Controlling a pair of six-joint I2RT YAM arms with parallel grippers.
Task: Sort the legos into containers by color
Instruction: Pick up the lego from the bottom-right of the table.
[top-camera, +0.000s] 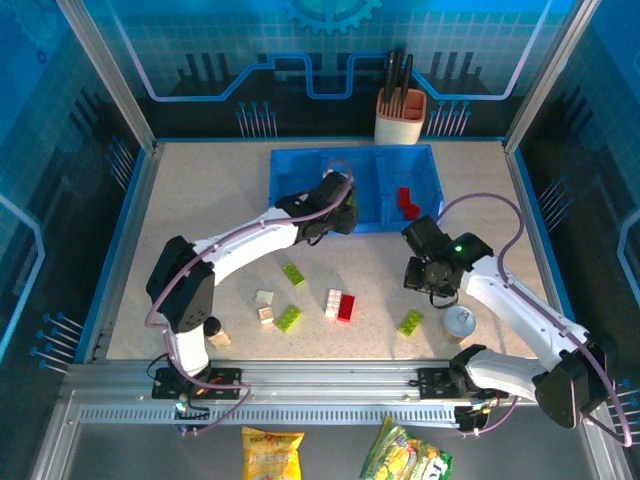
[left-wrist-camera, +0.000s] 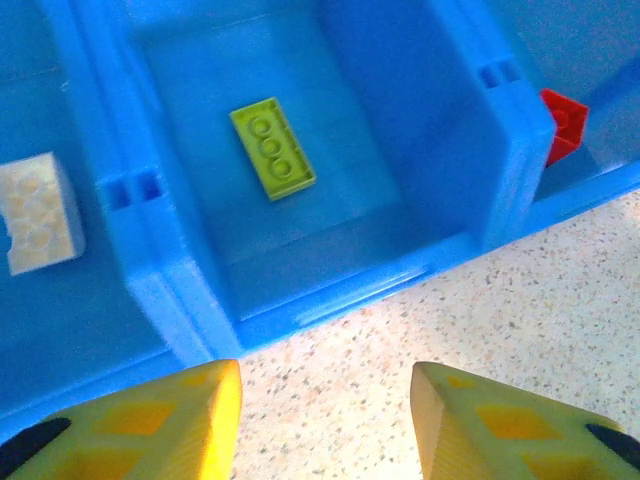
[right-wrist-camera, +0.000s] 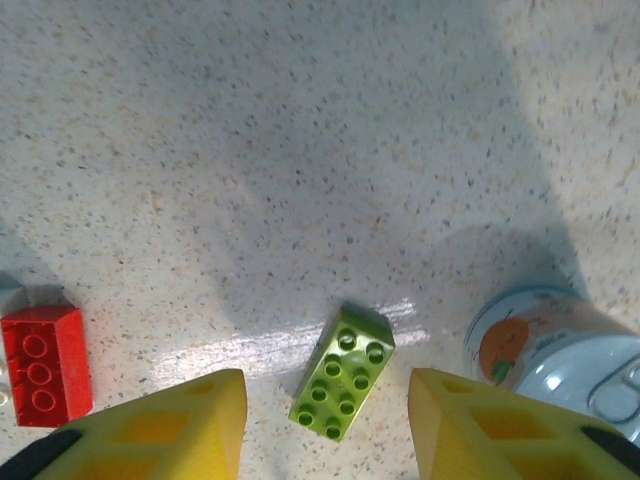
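Note:
The blue tray (top-camera: 300, 165) stands at the back of the table. My left gripper (top-camera: 337, 203) (left-wrist-camera: 325, 390) hangs open and empty over bare table by the tray's near wall (left-wrist-camera: 350, 290). Its view shows a lime brick (left-wrist-camera: 272, 148) in the middle compartment, a cream brick (left-wrist-camera: 35, 213) in the left one and a red brick (left-wrist-camera: 560, 125) in the right one. My right gripper (top-camera: 421, 274) (right-wrist-camera: 325, 400) is open above a lime brick (right-wrist-camera: 342, 387) (top-camera: 410, 322) lying on the table between its fingers, untouched. More loose legos lie mid-table: red (top-camera: 346, 307) (right-wrist-camera: 42, 365), white (top-camera: 332, 302), lime (top-camera: 293, 273) and cream (top-camera: 264, 297).
A round silver can (top-camera: 459, 322) (right-wrist-camera: 560, 350) sits just right of the lime brick, close to my right finger. A beige utensil holder (top-camera: 399, 115) stands behind the tray. A small black cylinder (top-camera: 211, 326) is by the left arm's base. Snack bags (top-camera: 272, 450) lie below the rail.

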